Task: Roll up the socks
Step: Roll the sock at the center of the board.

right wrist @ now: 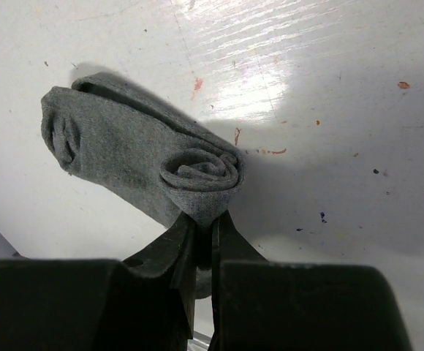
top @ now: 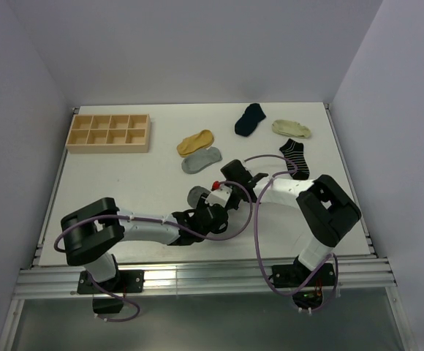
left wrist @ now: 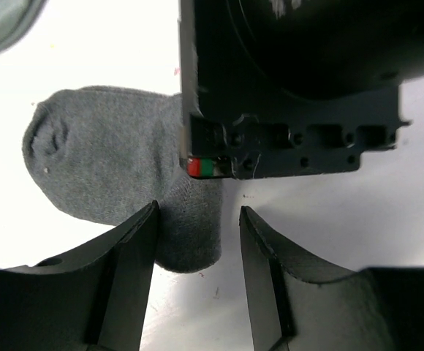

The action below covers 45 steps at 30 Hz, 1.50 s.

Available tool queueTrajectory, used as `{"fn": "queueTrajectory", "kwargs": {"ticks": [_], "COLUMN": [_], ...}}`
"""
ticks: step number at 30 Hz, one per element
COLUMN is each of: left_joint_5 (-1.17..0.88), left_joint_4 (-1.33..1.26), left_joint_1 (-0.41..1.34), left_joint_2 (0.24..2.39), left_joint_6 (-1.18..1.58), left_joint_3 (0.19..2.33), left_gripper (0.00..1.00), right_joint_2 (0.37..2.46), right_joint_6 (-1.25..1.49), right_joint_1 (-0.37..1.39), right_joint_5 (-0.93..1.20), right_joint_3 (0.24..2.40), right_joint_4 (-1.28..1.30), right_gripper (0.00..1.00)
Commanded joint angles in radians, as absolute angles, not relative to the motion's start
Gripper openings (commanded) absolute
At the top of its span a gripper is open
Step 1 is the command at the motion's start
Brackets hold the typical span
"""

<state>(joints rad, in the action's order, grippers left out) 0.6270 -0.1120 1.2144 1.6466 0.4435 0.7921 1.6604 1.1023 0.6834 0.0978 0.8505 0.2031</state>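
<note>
So here's what we're looking at: the dark grey sock (right wrist: pixel 135 150) lies on the white table (top: pixel 124 183), front and centre where the two wrists meet, a bit nearer to us than the loose socks. It's a soft, fuzzy knit. One end is curled into a tight little spiral, and the other end lies flat with a rounded, dimpled tip. The right jaws are pressed nearly together, pinching the fabric just under that spiral. The left jaws are spread apart, and from the left wrist view we see the sock's edge poking between their tips with bare table beside it. The table is glossy and speckled with small paint-like flecks. Farther back lie the mustard sock (top: pixel 195 141) and the light grey sock (top: pixel 201 160), flat and just beside each other. The navy sock (top: pixel 249 119), the cream sock (top: pixel 292 129) and the striped sock (top: pixel 295 159) are off to the right. A pale wooden tray (top: pixel 110 132) with square compartments sits back left.
</note>
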Motion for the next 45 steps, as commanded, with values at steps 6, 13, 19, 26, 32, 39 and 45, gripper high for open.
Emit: {"fn": "queueTrajectory", "kwargs": {"ticks": [6, 13, 19, 26, 32, 39, 45], "left_joint_5": [0.617, 0.601, 0.571, 0.324, 0.092, -0.182, -0.31], "left_joint_4": [-0.133, -0.118, -0.12, -0.179, -0.248, -0.345, -0.341], "left_joint_1": [1.221, 1.224, 1.221, 1.137, 0.996, 0.835, 0.773], "left_joint_2": [1.724, 1.772, 1.746, 1.626, 1.569, 1.586, 1.632], "left_joint_6": [0.439, 0.462, 0.502, 0.584, 0.661, 0.785, 0.844], "left_joint_3": [0.824, 0.836, 0.81, 0.72, 0.657, 0.617, 0.655], "left_gripper": [0.52, 0.4, 0.1, 0.0, 0.0, 0.0, 0.0], "right_joint_2": [1.695, 1.7, 1.665, 1.563, 1.456, 1.391, 1.423], "right_joint_6": [1.098, 1.104, 1.103, 1.114, 1.149, 1.166, 1.178], "right_joint_1": [0.683, 0.683, 0.683, 0.673, 0.655, 0.65, 0.65], "right_joint_5": [0.1, 0.112, 0.118, 0.1, 0.049, 0.018, 0.026], "right_joint_3": [0.87, 0.877, 0.85, 0.767, 0.678, 0.597, 0.577], "right_joint_4": [0.255, 0.255, 0.215, 0.123, 0.041, -0.07, -0.103], "right_gripper": [0.0, 0.0, 0.04, 0.33, 0.39, 0.51, 0.54]}}
